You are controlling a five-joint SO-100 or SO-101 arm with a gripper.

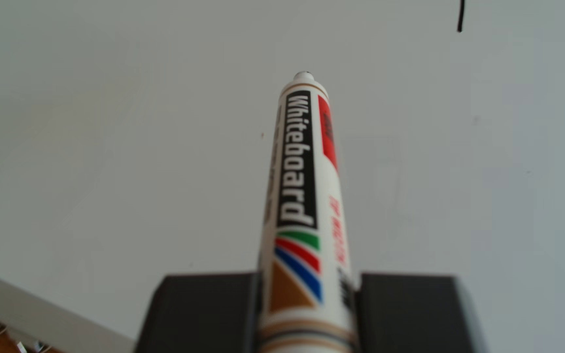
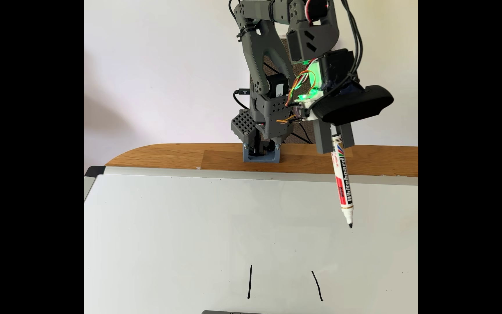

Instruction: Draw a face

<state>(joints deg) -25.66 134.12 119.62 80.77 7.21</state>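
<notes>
Tool clenched on the marker, barrel slanting down over the whiteboard near its far right edge; tip at or just above the surface, contact hard to judge from the fixed view.

Two short strokes, left and right, sit near the board's near edge, well apart from the tip.

Risks: too steep a press could slide the marker in the grip or skid it; too light leaves gaps; a mouth begun here may land off-centre.

Fixed view gives both strokes, arm, bench. The other view, looking down the barrel, gives one stroke end and the board's frame corner.
</notes>
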